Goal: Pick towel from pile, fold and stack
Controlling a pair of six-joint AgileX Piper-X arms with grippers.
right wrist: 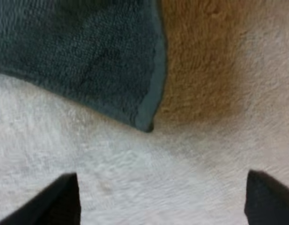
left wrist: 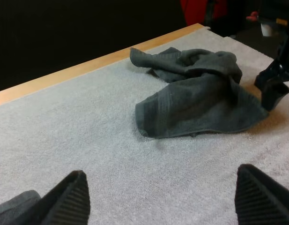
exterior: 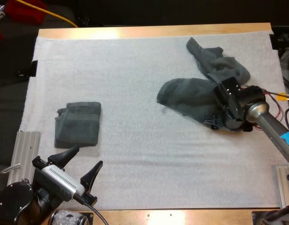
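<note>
A crumpled dark grey-green towel (exterior: 196, 96) lies on the right half of the white mat (exterior: 135, 75), stretching toward the far right corner. It shows spread and bunched (left wrist: 200, 101) ahead of my left gripper. My right gripper (exterior: 218, 123) hangs low over the towel's near right edge, fingers apart, with a towel corner (right wrist: 145, 123) just beyond its fingertips (right wrist: 60, 199) and nothing between them. A folded towel (exterior: 78, 123) rests at the mat's left. My left gripper (exterior: 81, 161) stands open just in front of the folded towel, empty.
Metal rails sit at the table's near left (exterior: 23, 154) and near right (exterior: 282, 185) edges. A wooden table edge (exterior: 153, 31) runs along the far side. Bare mat lies between the two towels.
</note>
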